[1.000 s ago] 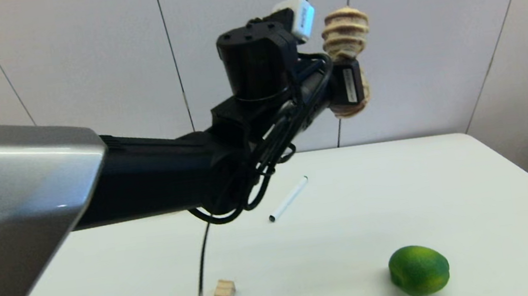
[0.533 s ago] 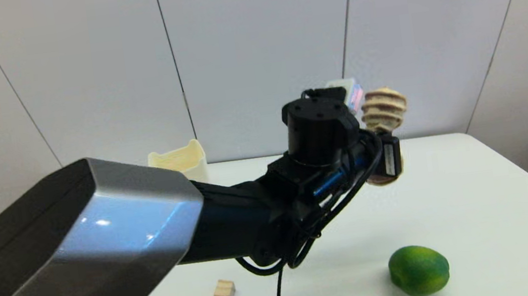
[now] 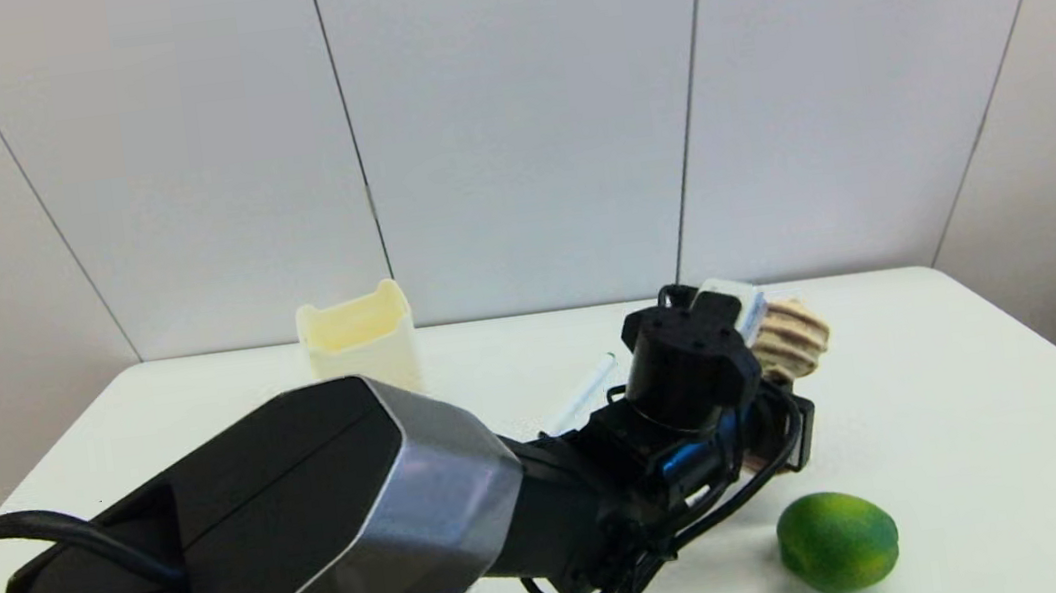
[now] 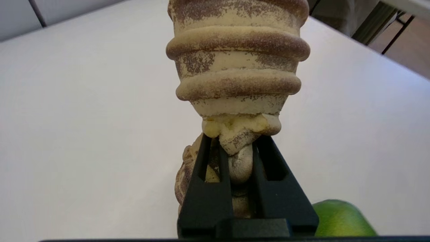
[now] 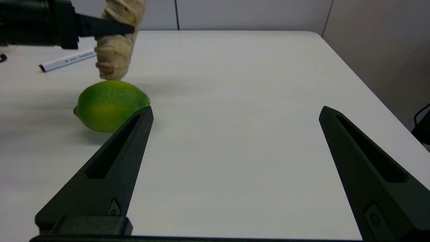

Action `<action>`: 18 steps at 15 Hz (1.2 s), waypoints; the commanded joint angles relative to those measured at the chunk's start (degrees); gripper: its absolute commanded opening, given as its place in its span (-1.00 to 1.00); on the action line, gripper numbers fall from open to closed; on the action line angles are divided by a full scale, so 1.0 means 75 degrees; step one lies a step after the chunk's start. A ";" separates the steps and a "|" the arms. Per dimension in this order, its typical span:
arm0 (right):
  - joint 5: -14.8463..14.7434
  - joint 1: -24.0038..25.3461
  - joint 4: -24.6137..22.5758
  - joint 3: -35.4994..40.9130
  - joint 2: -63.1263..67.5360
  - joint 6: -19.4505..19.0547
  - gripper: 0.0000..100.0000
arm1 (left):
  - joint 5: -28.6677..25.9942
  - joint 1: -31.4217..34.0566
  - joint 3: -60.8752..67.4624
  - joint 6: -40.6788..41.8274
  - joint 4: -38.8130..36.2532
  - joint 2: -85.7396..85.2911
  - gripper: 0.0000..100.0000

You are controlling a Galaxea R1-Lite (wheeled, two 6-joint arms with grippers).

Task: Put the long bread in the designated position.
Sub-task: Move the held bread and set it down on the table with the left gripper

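Bread is lower now: the left gripper [image 4: 235, 158], pinching the long bread [image 3: 792, 337] upright, has descended just behind the green lime [image 3: 838, 540]; release seems near. Right gripper [image 5: 235, 174] rests spread.

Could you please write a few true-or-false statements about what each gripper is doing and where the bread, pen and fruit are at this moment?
1. The left gripper is shut on the long bread. True.
2. The long bread lies flat on the table. False: it hangs nearly upright in the fingers, its lower end close above the tabletop.
3. The right gripper holds the green fruit. False: its fingers are open and empty, and the fruit sits on the table beside them.
4. A white pen lies on the table beyond the bread. True.
5. The cream cup lies on its side. False: it stands upright.
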 commanded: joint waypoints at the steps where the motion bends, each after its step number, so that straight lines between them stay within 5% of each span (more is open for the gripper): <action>1: 0.0002 0.0002 -0.0001 0.0000 0.0010 -0.0006 1.00 | 0.0384 0.0007 -0.0008 -0.0083 -0.0043 0.0255 -1.00; 5: 0.0002 0.0002 -0.0001 0.0000 0.0010 -0.0006 1.00 | 0.0864 0.0019 0.0004 0.0163 0.0074 0.0290 -1.00; 18: 0.0002 0.0002 -0.0001 0.0000 0.0010 -0.0006 1.00 | 0.0852 -0.0005 -0.0066 0.0198 0.0050 0.0033 -1.00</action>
